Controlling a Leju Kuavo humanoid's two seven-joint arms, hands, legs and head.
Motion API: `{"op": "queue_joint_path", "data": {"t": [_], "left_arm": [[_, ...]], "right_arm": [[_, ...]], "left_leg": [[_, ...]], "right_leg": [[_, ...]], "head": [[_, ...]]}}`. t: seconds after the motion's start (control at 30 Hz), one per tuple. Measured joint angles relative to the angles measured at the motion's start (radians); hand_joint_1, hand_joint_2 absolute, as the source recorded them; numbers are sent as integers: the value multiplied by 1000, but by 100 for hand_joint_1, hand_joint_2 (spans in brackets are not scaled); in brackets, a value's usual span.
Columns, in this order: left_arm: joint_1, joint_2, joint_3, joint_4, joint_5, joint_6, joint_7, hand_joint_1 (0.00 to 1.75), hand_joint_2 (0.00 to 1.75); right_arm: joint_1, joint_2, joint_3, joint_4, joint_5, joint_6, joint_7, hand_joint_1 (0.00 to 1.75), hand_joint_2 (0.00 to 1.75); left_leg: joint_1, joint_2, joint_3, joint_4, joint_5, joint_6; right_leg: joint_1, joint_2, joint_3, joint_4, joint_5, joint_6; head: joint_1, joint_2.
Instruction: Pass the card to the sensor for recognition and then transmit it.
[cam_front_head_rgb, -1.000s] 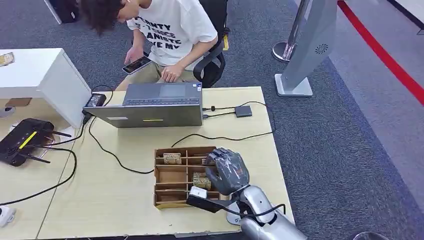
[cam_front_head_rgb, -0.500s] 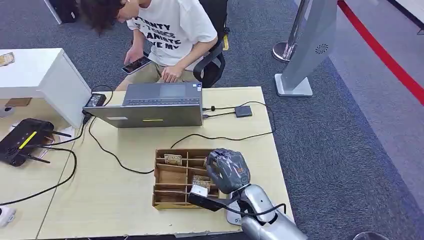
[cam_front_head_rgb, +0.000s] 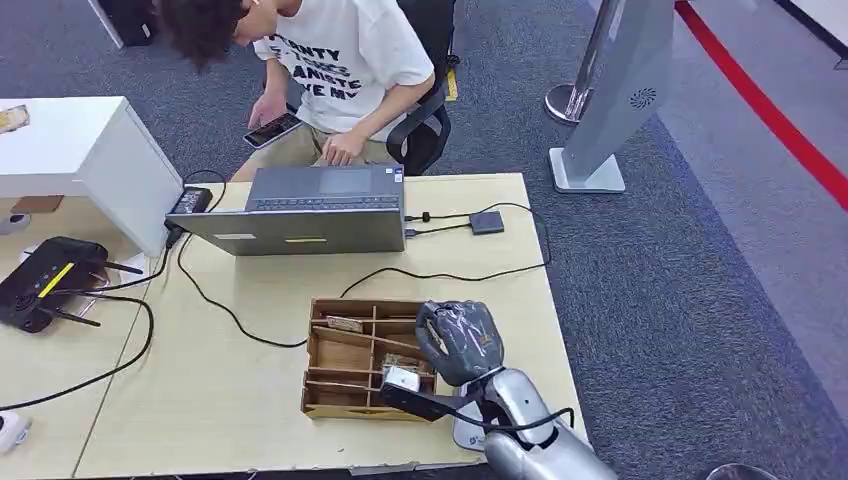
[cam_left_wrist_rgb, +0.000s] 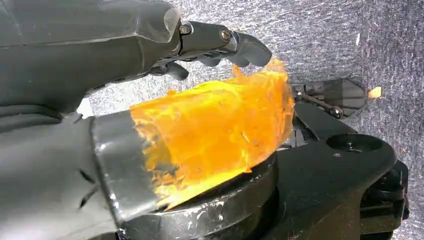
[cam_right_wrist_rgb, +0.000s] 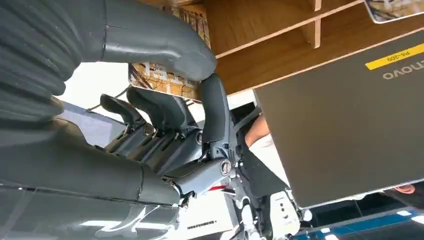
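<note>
Reaches with the right robot hand (cam_front_head_rgb: 458, 342) down into the wooden box (cam_front_head_rgb: 345, 411), at about 5 o'clock on the counter (cam_front_head_rgb: 250, 400). Curls thumb and fingers (cam_right_wrist_rgb: 215, 110) narrowly around a printed card (cam_right_wrist_rgb: 159, 76) in the box's 3 o'clock compartments; cannot tell whether the card is truly pinched or merely touched. Hangs the left robot hand (cam_left_wrist_rgb: 115, 55) over the carpet, fingers loosely apart, holding nothing.

Risks, judging from here:
- Lifting on a shallow pinch, so dropping the card back among the dividers or onto the counter.
- Catching fingertips on the thin dividers and dragging or tipping the light box, which already sits slightly askew to the counter edge.
- Disturbing the second card (cam_front_head_rgb: 345, 324), lying in the compartment toward 10 o'clock.
- Sweeping toward the small dark pad (cam_front_head_rgb: 487, 222) at 1 o'clock from the box, not the white one at 4 o'clock that is probably the sensor, and snagging the black cable (cam_front_head_rgb: 440, 275) crossing on the way; pulling that could shift the pad or tug the laptop (cam_front_head_rgb: 300, 228) at 11 o'clock.
- Presenting the card tilted or covered by the fingers, so failing to read.
- Handing over toward 12 o'clock while the seated person (cam_front_head_rgb: 340, 60) looks down at a phone, so releasing with nobody ready.
</note>
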Motion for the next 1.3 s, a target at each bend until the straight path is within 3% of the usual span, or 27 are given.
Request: {"op": "queue_joint_path", "data": {"t": [0.77, 0.83, 0.87, 0.9, 1.07, 1.3], "left_arm": [[0, 0, 0, 0, 5, 7, -5, 0, 0], [0, 0, 0, 0, 5, 7, -6, 0, 0], [0, 0, 0, 0, 8, 8, -7, 0, 0], [0, 0, 0, 0, 9, 8, -8, 0, 0], [1, 0, 0, 0, 23, 12, -10, 0, 0], [2, 0, 3, 0, 44, 16, -14, 0, 0]], "right_arm": [[37, 0, -47, -68, 12, -54, -16, 173, 175], [40, 0, -52, -76, 6, -59, -16, 141, 175], [44, 0, -56, -84, -1, -61, -18, 110, 175], [46, 0, -62, -93, -7, -64, -20, 17, 175], [70, 0, -86, -172, -130, -53, -58, 5, 175], [95, -16, -92, -287, -368, 72, -92, 5, 175]], "left_leg": [[0, 0, 0, 0, 0, 0], [0, 0, 0, 0, 0, 0], [0, 0, 0, 0, 0, 0], [0, 0, 0, 0, 0, 0], [0, 0, 0, 0, 0, 0], [0, 0, 0, 0, 0, 0]], "right_leg": [[0, 0, 0, 0, 0, 0], [0, 0, 0, 0, 0, 0], [0, 0, 0, 0, 0, 0], [0, 0, 0, 0, 0, 0], [0, 0, 0, 0, 0, 0], [0, 0, 0, 0, 0, 0]], "head": [[0, 0], [0, 0], [0, 0], [0, 0], [0, 0], [0, 0]]}}
